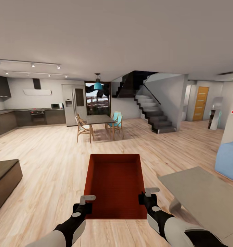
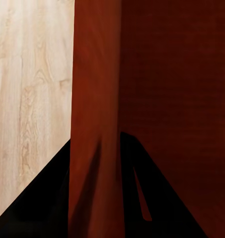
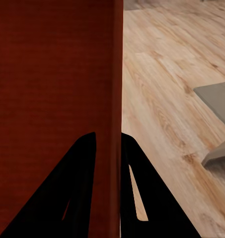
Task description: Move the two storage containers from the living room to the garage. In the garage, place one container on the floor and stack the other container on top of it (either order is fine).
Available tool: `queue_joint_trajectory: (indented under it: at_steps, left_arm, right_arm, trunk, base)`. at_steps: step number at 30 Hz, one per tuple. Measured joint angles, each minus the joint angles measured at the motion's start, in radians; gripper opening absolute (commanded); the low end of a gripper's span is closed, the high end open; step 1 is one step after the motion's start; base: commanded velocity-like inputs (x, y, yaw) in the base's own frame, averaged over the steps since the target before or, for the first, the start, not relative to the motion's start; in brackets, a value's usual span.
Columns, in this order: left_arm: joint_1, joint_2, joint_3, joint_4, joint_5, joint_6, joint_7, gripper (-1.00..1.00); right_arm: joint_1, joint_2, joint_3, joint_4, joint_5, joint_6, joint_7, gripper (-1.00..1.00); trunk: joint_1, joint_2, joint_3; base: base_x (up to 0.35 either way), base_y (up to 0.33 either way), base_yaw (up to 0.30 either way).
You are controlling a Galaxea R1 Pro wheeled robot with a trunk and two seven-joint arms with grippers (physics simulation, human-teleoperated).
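Both sets of jaws were clamped over the walls of the red-orange open-top rectangular container (image 1: 115, 185): our left gripper (image 2: 95, 198) straddled its left wall, one finger inside and one outside, and our right gripper (image 3: 108, 188) did the same on the right wall. We had the box out in front of us above the light wood-plank floor (image 1: 51, 161), with the grey low table (image 1: 202, 192) just to the right and the blue sofa (image 1: 229, 161) past it.

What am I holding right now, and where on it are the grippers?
One storage container, held by both: left gripper pinches its left side wall, right gripper its right side wall, both at the near end.
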Motion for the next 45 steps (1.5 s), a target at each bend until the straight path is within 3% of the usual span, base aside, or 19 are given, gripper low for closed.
queue_joint_trajectory:
  at_steps: [45]
  left_arm:
    - [0.000, 0.000, 0.000, -0.001, 0.000, 0.002, 0.000, -1.00]
  right_arm:
    - [0.000, 0.000, 0.000, 0.000, 0.000, 0.000, 0.000, -1.00]
  trunk:
    - [0.000, 0.000, 0.000]
  base:
    - [0.321, 0.000, 0.000]
